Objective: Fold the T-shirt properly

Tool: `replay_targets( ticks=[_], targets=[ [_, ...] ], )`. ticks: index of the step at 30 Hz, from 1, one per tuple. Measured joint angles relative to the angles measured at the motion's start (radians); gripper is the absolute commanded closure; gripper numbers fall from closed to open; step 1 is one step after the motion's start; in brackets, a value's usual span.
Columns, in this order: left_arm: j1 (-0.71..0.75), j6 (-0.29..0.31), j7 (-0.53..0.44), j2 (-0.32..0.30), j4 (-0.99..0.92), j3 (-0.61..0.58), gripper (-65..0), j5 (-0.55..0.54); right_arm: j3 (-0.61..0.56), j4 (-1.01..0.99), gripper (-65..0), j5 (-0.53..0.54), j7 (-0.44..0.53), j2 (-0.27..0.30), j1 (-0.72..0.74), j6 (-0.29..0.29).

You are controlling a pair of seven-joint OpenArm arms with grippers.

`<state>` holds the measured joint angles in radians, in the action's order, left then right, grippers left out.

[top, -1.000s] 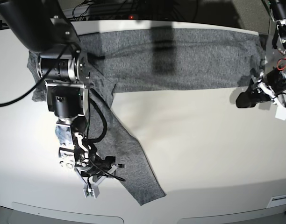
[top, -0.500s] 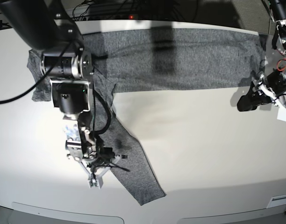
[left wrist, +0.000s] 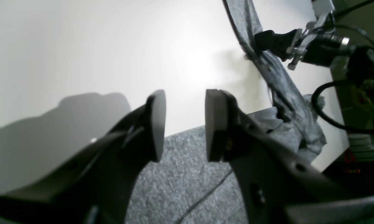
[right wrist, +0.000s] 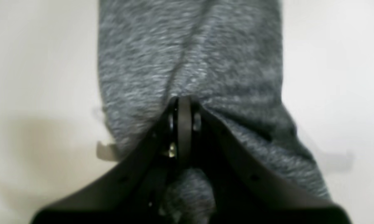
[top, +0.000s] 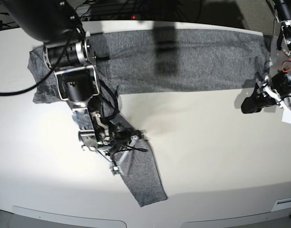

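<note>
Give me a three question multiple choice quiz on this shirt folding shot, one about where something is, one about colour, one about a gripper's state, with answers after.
1. Where does the right gripper sit?
A. On the long sleeve running toward the table's near edge
B. At the shirt's end by the other arm
C. Off the cloth, over bare table

2. What colour is the T-shirt?
A. Bright red
B. Heathered charcoal grey
C. White with a print

3. How does the left gripper stand?
A. Clamped on a sleeve
B. Shut and empty
C. Open, nothing between its fingers

Answers:
1 A, the base view shows it over the sleeve that angles down from the body of the shirt.
2 B, every view shows plain grey speckled knit on the white table.
3 C, its wrist view shows a clear gap between the fingers, with only table and cloth beyond.
</note>
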<state>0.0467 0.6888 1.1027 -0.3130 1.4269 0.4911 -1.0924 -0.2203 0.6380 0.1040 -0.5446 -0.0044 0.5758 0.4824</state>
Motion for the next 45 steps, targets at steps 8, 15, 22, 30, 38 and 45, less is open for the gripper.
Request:
replay_targets(
  ticks=[8,15,22,30,38,45],
  targets=[
    [0.0,0.0,0.0,0.0,0.0,0.0,-20.6,0.0,-0.342,0.087,0.0,0.054,-0.092,0.008,-0.025,-0.01],
    [0.0,0.0,0.0,-0.005,0.0,0.0,-20.6,0.0,-0.443,0.409,0.0,0.127,-0.116,0.124,-0.217,-0.008],
    [0.0,0.0,-0.001,-0.005,0.0,0.0,-20.6,0.0,-0.46,0.752,0.0,0.134,-0.233,0.249,-0.397,0.024],
    [0.0,0.0,-0.003,-0.005,0.0,0.0,-20.7,0.0,-0.426,0.848,-18.2,0.11,-0.272,0.271,-0.399,-0.077],
    [-0.011,-0.001,-0.103,-0.005,0.0,0.0,-20.7,0.001,-0.217,0.857,-35.0,0.1,-0.285,0.178,-0.386,-0.096],
    [-0.188,-0.005,-0.244,0.026,-0.002,-0.1,-20.7,0.196,0.112,0.927,-34.9,0.081,-0.284,0.091,-0.347,-0.105]
  ],
)
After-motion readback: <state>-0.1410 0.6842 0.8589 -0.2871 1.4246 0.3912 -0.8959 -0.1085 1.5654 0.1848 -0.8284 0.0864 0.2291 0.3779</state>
